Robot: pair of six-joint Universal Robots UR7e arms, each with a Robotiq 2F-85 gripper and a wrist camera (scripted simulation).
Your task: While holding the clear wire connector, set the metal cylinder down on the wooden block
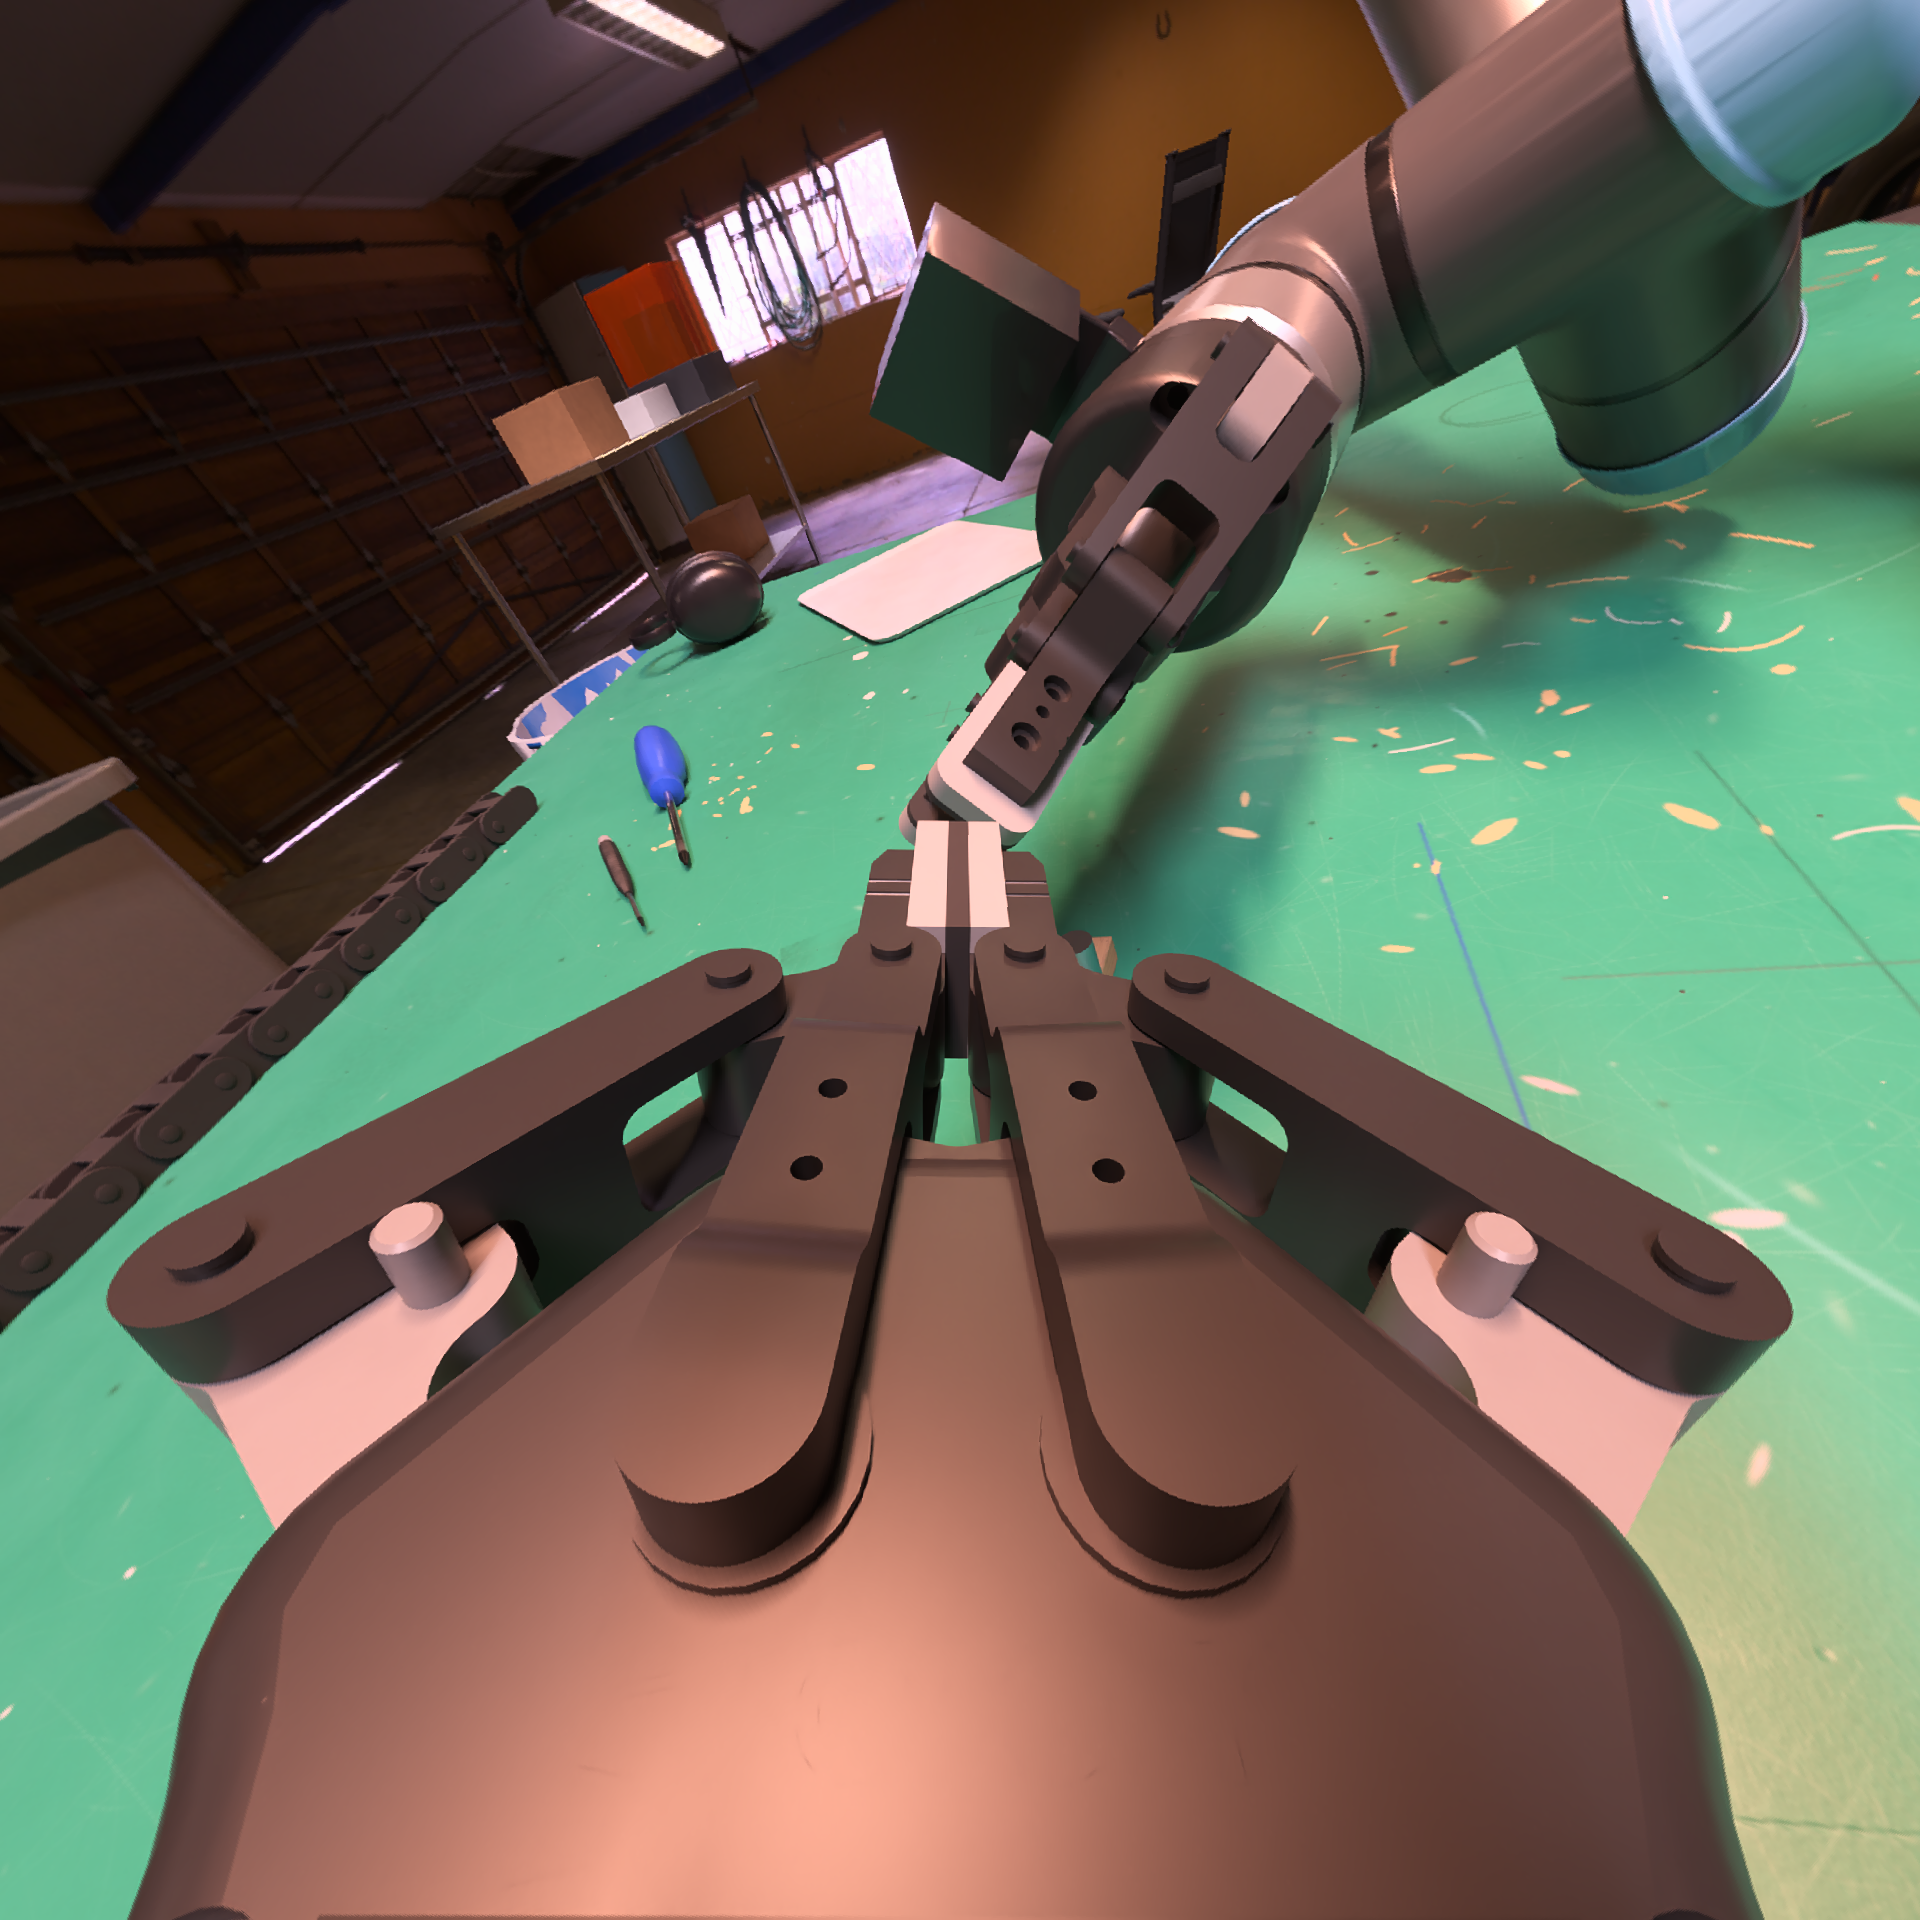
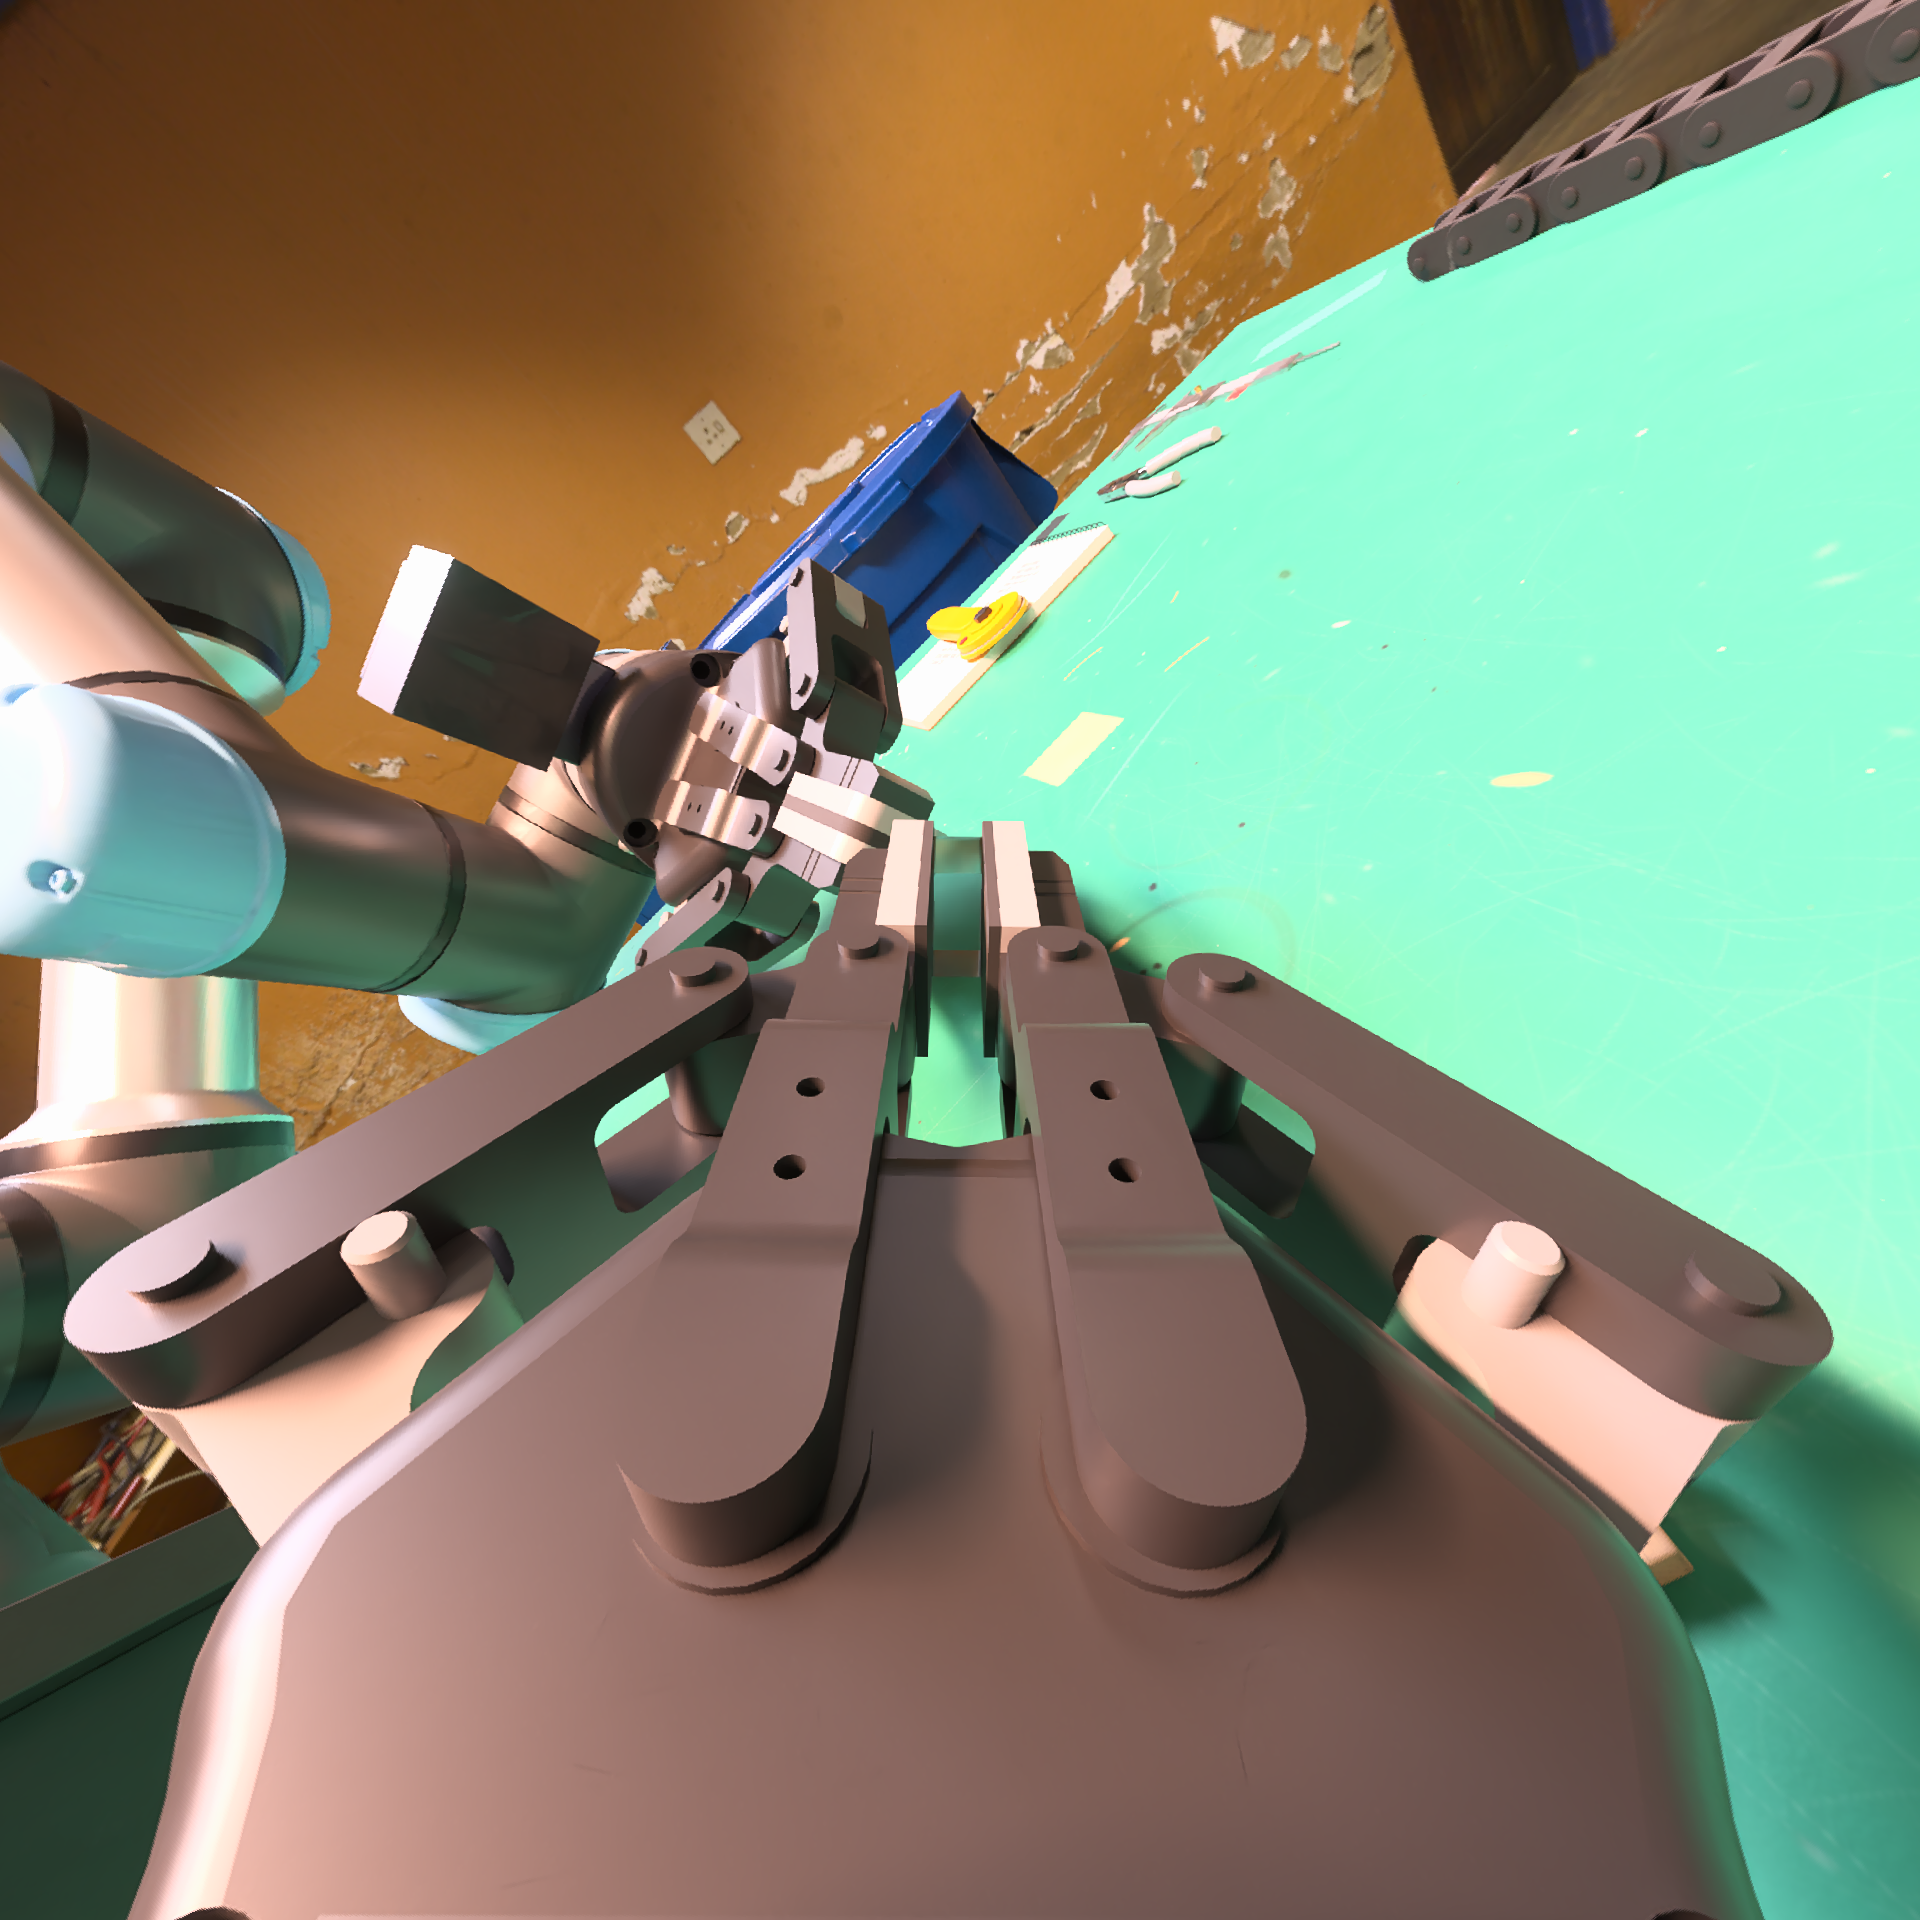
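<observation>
My right gripper (image 2: 956,873) is shut on the metal cylinder (image 2: 956,894), a short grey piece that fills the gap between its pads, low over the green table. My left gripper (image 1: 956,873) is shut with only a thin slit between its pads. The clear wire connector (image 1: 954,992) shows there as a faint pale sliver. The two grippers meet tip to tip: the right gripper (image 1: 971,805) comes in from the upper right in the left wrist view, and the left gripper (image 2: 862,821) from the left in the right wrist view. A tan corner of the wooden block (image 1: 1103,951) peeks out beside my left fingers, and another corner (image 2: 1665,1558) under my right gripper.
On the green table (image 1: 1455,935) lie a blue-handled screwdriver (image 1: 662,769), a small driver (image 1: 620,878), a dark ball (image 1: 715,595), a white board (image 1: 920,577) and a black chain (image 1: 260,1039). The right wrist view has a blue bin (image 2: 914,530) and a notepad with a yellow object (image 2: 977,623).
</observation>
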